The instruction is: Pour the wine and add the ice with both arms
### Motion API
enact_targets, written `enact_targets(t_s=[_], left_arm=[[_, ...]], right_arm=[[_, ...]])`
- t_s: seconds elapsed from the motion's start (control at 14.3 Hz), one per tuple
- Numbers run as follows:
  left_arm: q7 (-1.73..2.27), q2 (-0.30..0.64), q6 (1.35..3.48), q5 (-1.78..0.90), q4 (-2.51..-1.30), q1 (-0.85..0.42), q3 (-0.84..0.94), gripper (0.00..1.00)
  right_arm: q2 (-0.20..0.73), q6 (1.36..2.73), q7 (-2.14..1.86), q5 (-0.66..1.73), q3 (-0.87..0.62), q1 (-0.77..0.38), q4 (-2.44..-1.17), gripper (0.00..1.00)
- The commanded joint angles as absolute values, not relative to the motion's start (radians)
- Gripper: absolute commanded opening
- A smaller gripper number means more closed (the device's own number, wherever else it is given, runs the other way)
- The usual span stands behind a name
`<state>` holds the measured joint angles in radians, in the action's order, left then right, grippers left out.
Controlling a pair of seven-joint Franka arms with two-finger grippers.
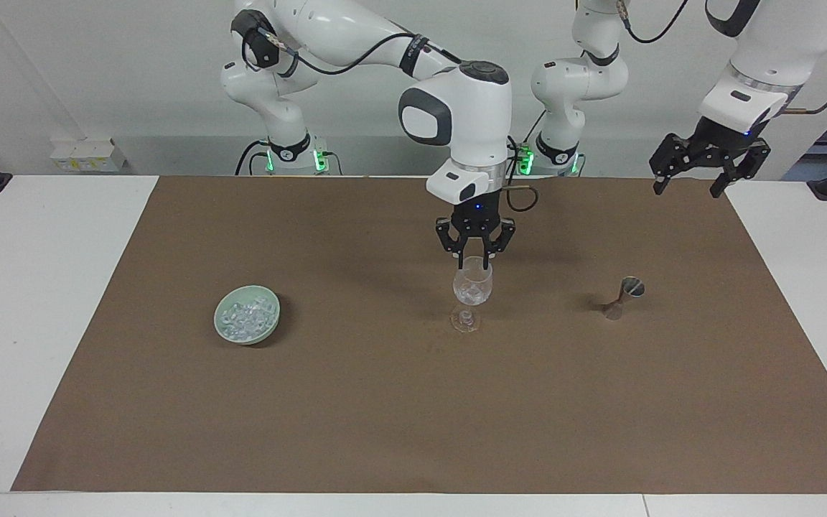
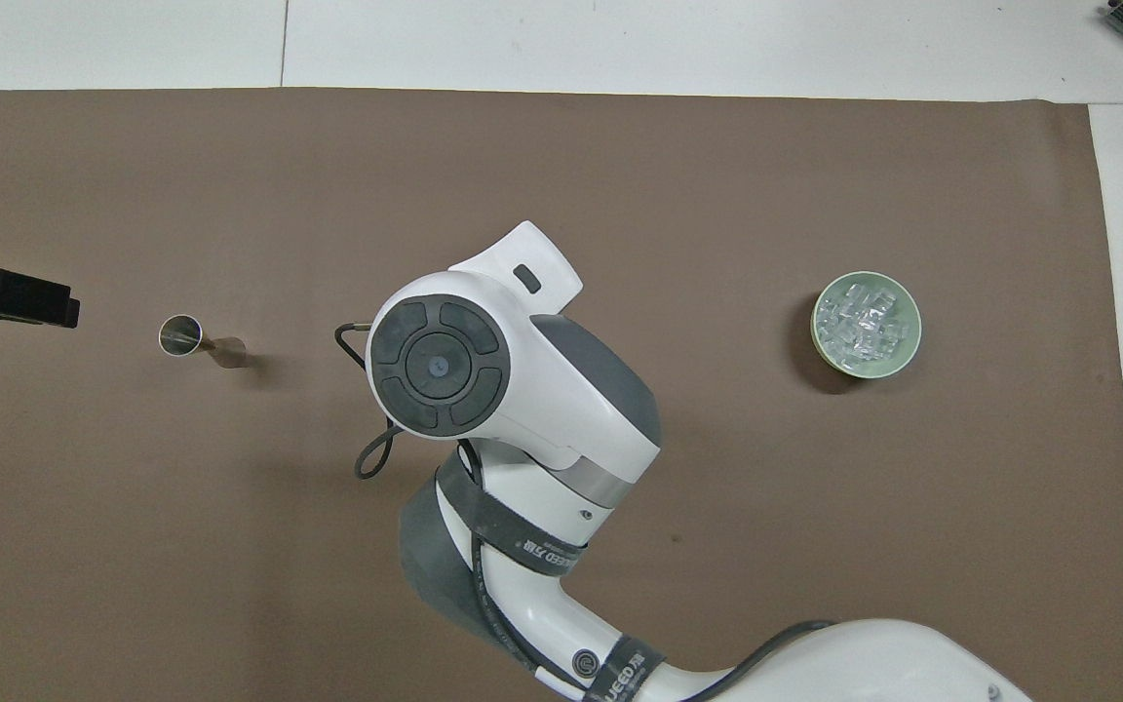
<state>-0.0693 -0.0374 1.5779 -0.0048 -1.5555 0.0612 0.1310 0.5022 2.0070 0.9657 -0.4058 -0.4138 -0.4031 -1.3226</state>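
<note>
The right end effector hangs directly over the stemmed glass at bench centre, fingers parted and empty, placed to drop ice into it. Remaining ice sits in the green bowl, at the glass's nine o'clock in the facing view. The left end effector waits wide open and empty, over the brown mat's side edge, beside the jigger.

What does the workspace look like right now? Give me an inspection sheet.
Surface: brown mat on a white table.
Job's things: ice in a green bowl toward the right arm's end; stemmed glass upright mid-mat; metal jigger toward the left arm's end.
Clutter: nothing seen.
Grippers: right gripper just over the glass, fingers parted; left gripper open, waiting above the mat's side edge.
Cables: black cable looping off the right wrist.
Surroundings: white wall.
</note>
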Motion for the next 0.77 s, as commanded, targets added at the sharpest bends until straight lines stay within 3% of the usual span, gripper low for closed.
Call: enact_targets(t_s=[0.0, 0.14, 0.21, 0.28, 0.35, 0.7], left_arm=[[-0.089, -0.054, 1.568, -0.018, -1.566, 0.069, 0.130, 1.00], [-0.089, -0.054, 1.568, -0.018, -1.566, 0.069, 0.130, 1.00], [-0.089, -0.054, 1.568, -0.018, -1.566, 0.069, 0.130, 1.00], [-0.089, -0.054, 1.568, -0.018, -1.566, 0.069, 0.130, 1.00], [-0.089, -0.052, 1.568, -0.018, -1.566, 0.069, 0.130, 1.00], [-0.089, -0.054, 1.568, -0.018, -1.566, 0.069, 0.130, 1.00]], right_arm=[[0.500, 1.977, 0.982, -0.425, -0.422, -0.397, -1.296, 0.47], [0.473, 1.959, 0.979, -0.414, -0.423, -0.379, -1.296, 0.54], [0.436, 1.954, 0.974, -0.402, -0.423, -0.361, -1.299, 0.73], [0.402, 1.950, 0.966, -0.382, -0.425, -0.335, -1.304, 0.82], [0.365, 1.936, 0.953, -0.347, -0.425, -0.316, -1.319, 0.98], [0.247, 1.846, 0.894, -0.221, -0.425, -0.137, -1.373, 1.00]])
